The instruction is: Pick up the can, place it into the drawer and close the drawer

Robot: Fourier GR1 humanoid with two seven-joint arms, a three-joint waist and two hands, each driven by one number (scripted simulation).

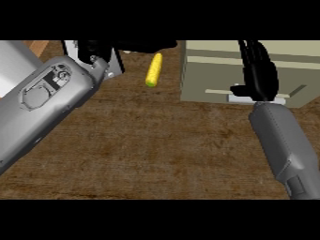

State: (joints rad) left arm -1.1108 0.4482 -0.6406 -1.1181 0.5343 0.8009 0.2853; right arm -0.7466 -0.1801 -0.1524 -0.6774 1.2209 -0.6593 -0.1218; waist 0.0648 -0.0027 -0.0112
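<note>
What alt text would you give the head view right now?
The right robot hand lies, fingers straight, over a beige drawer unit, just above its pale handle. The left robot hand sits at the top edge near a yellow corn cob on the wooden counter; no can shows.

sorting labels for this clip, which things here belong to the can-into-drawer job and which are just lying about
Job:
- drawer, beige unit at right
- right hand, over the drawer
- left hand, at the top edge
- can: not visible

Lying about:
- yellow object, on the counter beside the drawer
- white object, upper left
</note>
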